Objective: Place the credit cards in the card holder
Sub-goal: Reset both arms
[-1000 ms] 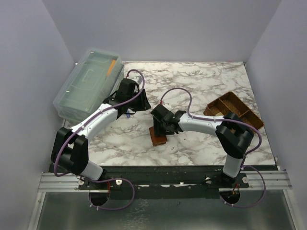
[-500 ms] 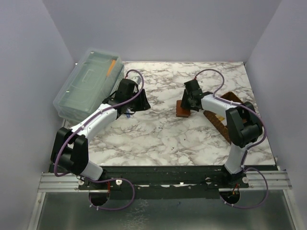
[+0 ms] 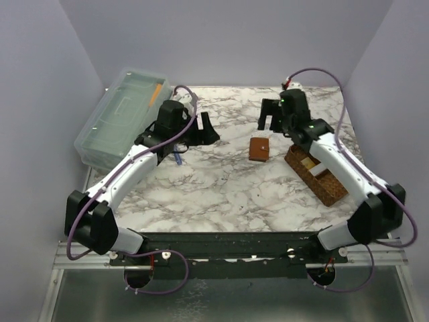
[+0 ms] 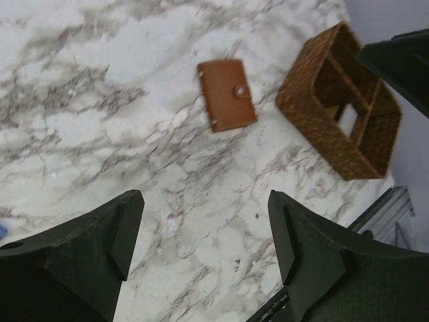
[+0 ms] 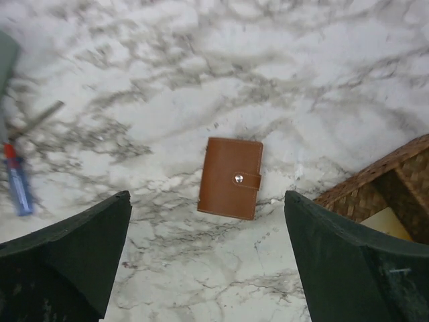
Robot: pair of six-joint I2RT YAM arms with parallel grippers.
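Card holder (image 5: 231, 178): tan-brown leather, folded flat, snap tab fastened.

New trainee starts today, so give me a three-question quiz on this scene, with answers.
1. True or false: the card holder lies snapped shut on the table.
2. What grips the card holder? A) left jaws B) right jaws C) nothing
3. Fill in: in the top view, the woven basket sits to the card holder's ___.
Key: 1 true; 2 C; 3 right.
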